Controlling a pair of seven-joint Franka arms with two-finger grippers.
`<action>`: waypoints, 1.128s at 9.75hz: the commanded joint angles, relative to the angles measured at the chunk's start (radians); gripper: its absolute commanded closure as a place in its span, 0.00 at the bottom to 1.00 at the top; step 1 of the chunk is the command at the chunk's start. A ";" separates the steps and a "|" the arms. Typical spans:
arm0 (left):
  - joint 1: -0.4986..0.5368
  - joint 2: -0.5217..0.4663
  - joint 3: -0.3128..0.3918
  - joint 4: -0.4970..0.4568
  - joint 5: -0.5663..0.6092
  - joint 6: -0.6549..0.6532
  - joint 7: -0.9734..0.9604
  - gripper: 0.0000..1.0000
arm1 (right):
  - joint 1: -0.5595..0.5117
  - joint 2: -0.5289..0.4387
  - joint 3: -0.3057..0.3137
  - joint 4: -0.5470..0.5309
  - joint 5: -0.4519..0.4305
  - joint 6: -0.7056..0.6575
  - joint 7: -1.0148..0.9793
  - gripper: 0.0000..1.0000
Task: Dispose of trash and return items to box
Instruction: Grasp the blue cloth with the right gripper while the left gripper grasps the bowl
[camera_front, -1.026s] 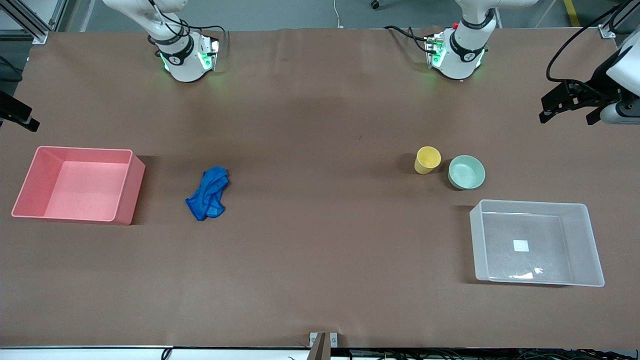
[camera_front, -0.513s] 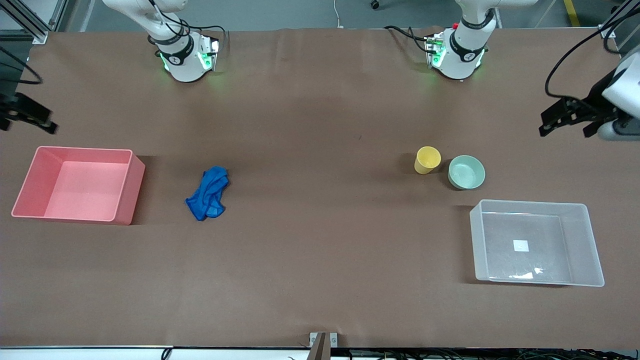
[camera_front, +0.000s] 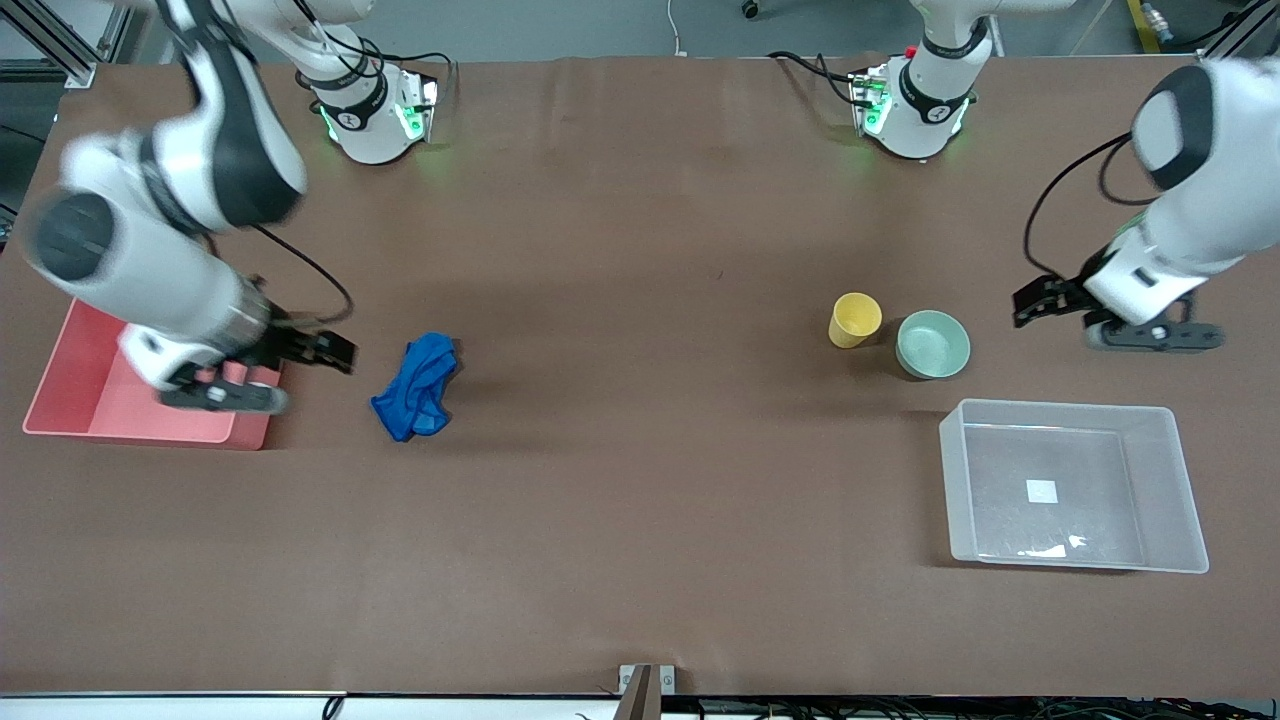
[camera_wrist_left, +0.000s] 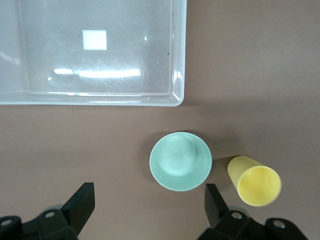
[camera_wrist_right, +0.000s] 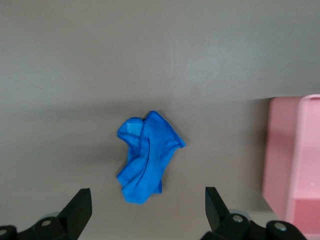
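A: Both arms are out over the table (camera_front: 640, 560). Start with the bins?

B: Lower right of the front view, the clear box (camera_front: 1074, 485): nothing in it, only the white label (camera_front: 1041, 490) on its bottom. The left wrist view shows the same bare floor and label.

A: And the pink one?

B: The pink bin (camera_front: 90, 400) sits at the middle left edge, toward the right arm's end. The right arm covers part of it; what shows of its inside holds nothing.

A: Where is the trash?

B: The rag (camera_front: 417, 386) lies crumpled on the table, left of centre, beside the pink bin, apart from it.

A: The items?

B: The cup (camera_front: 855, 319) and the bowl (camera_front: 932, 344) stand side by side, right of centre, just above the box in the frame, so farther from the camera. Both on the table, neither in the box. I can't tell whether they touch.

A: End effectors?

B: The right end effector (camera_front: 305, 352) hangs over the pink bin's edge, next to the rag, fingers spread wide, holding nothing. The left end effector (camera_front: 1040, 300) is over bare table beside the bowl, upper right of the frame, also released and wide, gripping nothing.
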 joint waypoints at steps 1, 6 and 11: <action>0.005 0.012 0.001 -0.224 0.006 0.226 0.012 0.04 | -0.006 0.054 0.004 -0.156 -0.018 0.203 0.019 0.00; 0.005 0.217 0.001 -0.344 0.009 0.534 0.012 0.09 | 0.006 0.266 0.004 -0.162 -0.023 0.404 0.062 0.00; 0.006 0.308 -0.001 -0.321 0.012 0.608 0.011 1.00 | 0.015 0.274 0.006 -0.219 -0.053 0.398 0.057 0.68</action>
